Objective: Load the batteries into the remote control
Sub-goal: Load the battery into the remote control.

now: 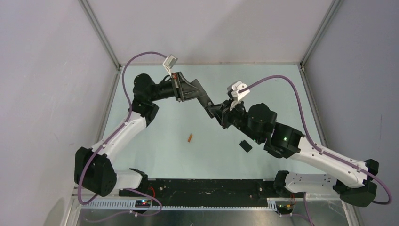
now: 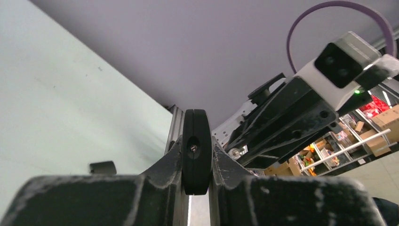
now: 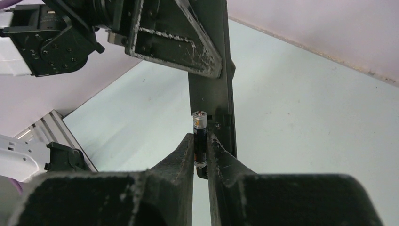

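Note:
My left gripper [image 1: 196, 92] is shut on one end of the slim black remote control [image 1: 207, 103] and holds it above the table at the back middle. In the left wrist view the remote [image 2: 196, 141] shows end-on between the fingers. My right gripper [image 1: 218, 113] is shut on the dark battery [image 3: 200, 126], pale tip up, and holds it against the remote's lower end [image 3: 212, 96]. The orange battery [image 1: 190, 138] lies on the table in the middle, apart from both grippers.
A small black squarish cover piece [image 1: 245, 146] lies on the table right of the orange battery, beside the right arm; it also shows in the left wrist view [image 2: 102, 167]. Metal frame rails [image 1: 107, 110] edge the pale green table.

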